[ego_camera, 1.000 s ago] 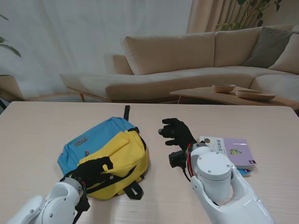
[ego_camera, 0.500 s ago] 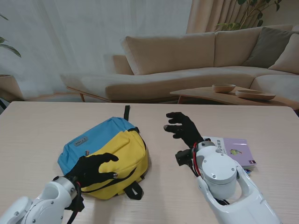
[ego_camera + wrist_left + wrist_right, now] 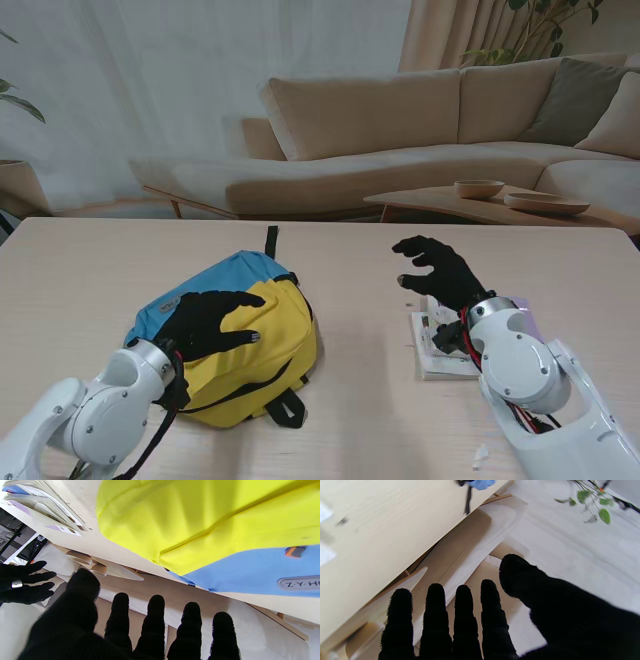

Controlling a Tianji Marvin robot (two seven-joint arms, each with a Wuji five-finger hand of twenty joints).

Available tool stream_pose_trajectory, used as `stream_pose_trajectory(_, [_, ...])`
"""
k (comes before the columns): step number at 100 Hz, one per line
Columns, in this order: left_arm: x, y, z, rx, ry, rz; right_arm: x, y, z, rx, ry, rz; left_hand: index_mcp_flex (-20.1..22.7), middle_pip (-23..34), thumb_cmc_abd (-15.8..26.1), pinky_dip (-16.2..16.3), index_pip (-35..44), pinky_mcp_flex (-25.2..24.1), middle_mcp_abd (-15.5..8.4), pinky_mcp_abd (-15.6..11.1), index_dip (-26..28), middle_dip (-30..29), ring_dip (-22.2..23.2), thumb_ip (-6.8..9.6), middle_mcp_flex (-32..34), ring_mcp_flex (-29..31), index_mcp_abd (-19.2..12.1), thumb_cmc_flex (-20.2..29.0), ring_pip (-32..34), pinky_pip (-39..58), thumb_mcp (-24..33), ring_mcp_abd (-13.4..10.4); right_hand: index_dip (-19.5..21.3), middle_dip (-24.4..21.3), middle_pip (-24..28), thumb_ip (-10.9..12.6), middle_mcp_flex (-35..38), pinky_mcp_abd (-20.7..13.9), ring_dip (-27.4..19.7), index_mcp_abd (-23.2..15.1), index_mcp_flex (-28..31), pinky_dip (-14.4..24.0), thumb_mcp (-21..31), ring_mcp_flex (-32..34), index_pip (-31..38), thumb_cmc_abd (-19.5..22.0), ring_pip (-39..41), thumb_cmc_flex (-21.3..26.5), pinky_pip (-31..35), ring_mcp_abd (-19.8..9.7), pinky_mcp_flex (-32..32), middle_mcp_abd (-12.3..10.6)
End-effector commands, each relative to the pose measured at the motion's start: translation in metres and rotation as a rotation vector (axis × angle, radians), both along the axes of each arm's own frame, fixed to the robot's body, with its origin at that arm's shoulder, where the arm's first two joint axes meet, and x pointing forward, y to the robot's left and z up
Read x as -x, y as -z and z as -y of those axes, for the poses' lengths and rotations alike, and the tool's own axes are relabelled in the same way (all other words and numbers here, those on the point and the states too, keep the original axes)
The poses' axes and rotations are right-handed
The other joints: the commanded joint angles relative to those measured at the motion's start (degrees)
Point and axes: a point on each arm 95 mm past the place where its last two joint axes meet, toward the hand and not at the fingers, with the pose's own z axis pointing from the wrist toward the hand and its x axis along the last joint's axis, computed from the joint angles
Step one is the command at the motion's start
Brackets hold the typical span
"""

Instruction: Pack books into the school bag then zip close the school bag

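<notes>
The blue and yellow school bag (image 3: 255,330) lies flat on the table, left of the middle, and looks shut. My left hand (image 3: 208,320) hovers over its yellow front pocket, open with fingers spread, and holds nothing. In the left wrist view the yellow pocket (image 3: 200,517) and the blue panel (image 3: 250,567) sit apart from my fingertips (image 3: 155,605). The books (image 3: 438,350) lie to the right of the bag, mostly hidden by my right arm. My right hand (image 3: 436,272) is open above their far edge. The right wrist view shows spread fingers (image 3: 460,600) and the table top (image 3: 382,530).
The bag's black top strap (image 3: 271,240) points away from me. A small white scrap (image 3: 480,455) lies near my right arm. Beyond the table's far edge stand a beige sofa (image 3: 400,130) and a low table with bowls (image 3: 500,195).
My left hand rose and moved forward over the bag, fingers spreading. My right hand swung right from beside the bag to above the books, and the arm now covers most of them.
</notes>
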Motion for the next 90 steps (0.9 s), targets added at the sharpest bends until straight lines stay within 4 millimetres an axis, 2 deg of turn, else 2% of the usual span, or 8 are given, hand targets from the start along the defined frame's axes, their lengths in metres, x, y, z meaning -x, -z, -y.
stream_pose_trajectory(1, [-0.002, 0.001, 0.002, -0.009, 0.008, 0.007, -0.001, 0.011, 0.014, 0.039, 0.006, -0.027, -0.51, -0.96, 2.44, -0.49, -1.02, -1.59, -1.0, -1.65, -1.23, -0.74, -1.0, 2.48, -2.01, -1.63, -1.61, 0.53, -2.07, -3.27, -2.16, -1.15, 1.24, -0.13, -0.94, 1.96, 1.08, -1.11, -0.4, -1.94, 0.51, -0.11, 2.49, -1.62, -0.93, -0.74, -1.35, -2.81, -0.3, -2.3, -0.58, -2.75])
stream_pose_trajectory(15, [-0.009, 0.005, 0.004, -0.013, 0.019, 0.01, -0.003, 0.019, 0.037, 0.106, 0.018, -0.035, -0.89, -0.79, 2.57, -0.21, -0.83, -1.32, -1.43, -1.77, -1.16, -0.49, -0.91, 2.55, -2.39, -1.81, -1.82, 0.5, -2.27, -4.91, -2.19, -1.57, 1.86, -0.24, -1.31, 2.45, 1.53, -1.29, -0.71, -2.27, 0.87, -0.51, 3.44, -1.51, -1.28, -1.27, -2.0, -2.76, -1.06, -2.72, -0.77, -3.03])
stream_pose_trajectory(41, [-0.013, 0.01, 0.007, -0.021, 0.028, -0.003, -0.013, 0.043, 0.08, 0.282, 0.032, -0.068, -1.36, -0.64, 2.86, 1.46, -0.43, -0.37, -1.49, -1.89, -1.02, -0.14, -0.6, 2.63, -2.79, -2.08, -1.98, 0.61, -2.49, -8.61, -2.24, -1.81, 2.9, -0.64, -2.64, 1.44, 1.51, -1.41, -0.85, -3.52, 0.86, -1.98, -0.92, -2.79, -2.61, -0.79, -2.45, -4.16, -3.6, -3.95, -1.93, -4.23])
stream_pose_trajectory(58, [-0.014, 0.01, 0.009, -0.028, 0.027, -0.003, -0.024, 0.063, 0.106, 0.392, 0.058, -0.09, -1.51, -0.52, 2.98, 2.07, -0.32, 0.02, -1.6, -1.86, -0.99, -0.06, -0.52, 2.66, -2.81, -2.14, -2.07, 0.6, -2.46, -9.71, -2.23, -1.88, 5.97, 1.62, 2.5, 1.2, 1.43, -1.78, 1.38, -4.36, 2.23, -1.98, -1.69, -2.66, -1.85, -1.04, 1.86, -4.59, -2.96, -4.76, -1.83, -4.64])
stream_pose_trajectory(71, [-0.014, 0.011, 0.011, -0.04, 0.035, -0.001, -0.032, 0.078, 0.119, 0.44, 0.084, -0.105, -2.08, -0.69, 3.08, 2.55, -0.5, 0.23, -1.81, -2.03, -1.1, -0.12, -0.57, 2.67, -3.36, -2.52, -2.45, 0.46, -2.63, -10.94, -2.36, -2.26, 6.7, 1.95, 3.49, 1.15, 0.62, -2.12, 1.9, -4.88, 2.22, -1.97, -1.82, -3.14, -1.97, -1.1, 2.84, -4.6, -2.88, -5.12, -1.97, -4.99])
stream_pose_trajectory(76, [-0.015, 0.011, 0.011, -0.046, 0.038, 0.002, -0.036, 0.082, 0.123, 0.464, 0.091, -0.105, -2.46, -0.95, 3.18, 2.92, -0.69, 0.56, -2.12, -2.34, -1.3, -0.34, -0.82, 2.71, -3.91, -2.87, -2.67, 0.34, -2.91, -12.71, -2.5, -2.44, 6.76, 1.58, 2.82, 1.09, 0.17, -2.6, 1.55, -5.23, 1.82, -2.11, -1.91, -3.36, -2.47, -1.02, 2.16, -4.69, -3.15, -5.37, -2.01, -5.34])
stream_pose_trajectory(90, [-0.016, 0.015, 0.012, -0.054, 0.053, -0.002, -0.042, 0.089, 0.132, 0.523, 0.098, -0.116, -4.61, -2.33, 4.03, 3.03, -1.65, -0.3, -3.41, -4.58, -2.16, -1.56, -3.19, 2.66, -6.87, -6.71, -3.88, -0.59, -6.13, -18.8, -3.99, -5.26, 6.26, -0.82, -2.41, 0.92, -1.56, -4.31, -1.05, -7.15, 0.11, -3.51, -2.24, -4.75, -4.57, -1.21, -2.93, -4.24, -5.85, -6.48, -2.82, -6.49])
